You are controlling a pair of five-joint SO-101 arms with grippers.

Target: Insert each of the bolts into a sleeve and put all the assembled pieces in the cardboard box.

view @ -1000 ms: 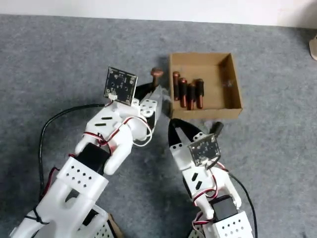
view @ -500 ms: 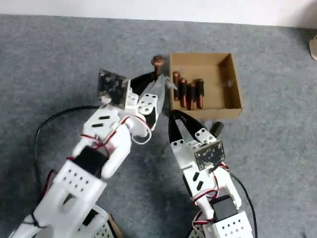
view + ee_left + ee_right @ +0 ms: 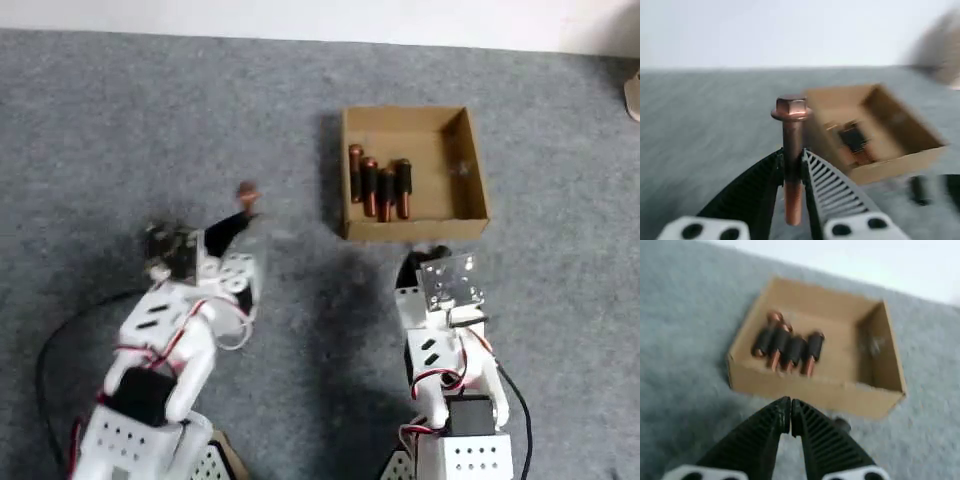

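Grey carpeted worktop (image 3: 120, 120) carries the cardboard box (image 3: 415, 229) at one o'clock, with four assembled pieces (image 3: 378, 185) inside. The left arm has drawn back from the box since a second ago, so the fifth piece remains unassembled. The left hand (image 3: 792, 157), at nine o'clock, grips an upright copper bolt (image 3: 791, 145). The right hand (image 3: 791, 410) is closed on nothing, near a loose black sleeve (image 3: 437, 256) beside the box's six-o'clock wall.
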